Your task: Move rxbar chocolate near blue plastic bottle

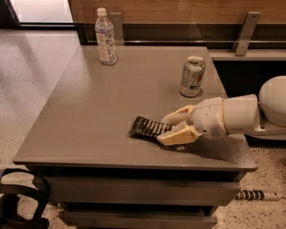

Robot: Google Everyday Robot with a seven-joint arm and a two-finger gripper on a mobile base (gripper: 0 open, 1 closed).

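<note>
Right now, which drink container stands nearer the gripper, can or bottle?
The short silver soda can, just behind the gripper at the black foil-wrapped bar near the front edge; the tall clear plastic bottle stands at the far back corner.

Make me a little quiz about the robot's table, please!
1. True or false: the silver can lies on its side.
2. The gripper, low over the table near its front edge, is closest to: A the blue plastic bottle, B the rxbar chocolate, C the can.
3. Fill in: the bottle's cap is ___.
Key: 1 false; 2 B; 3 white.
</note>
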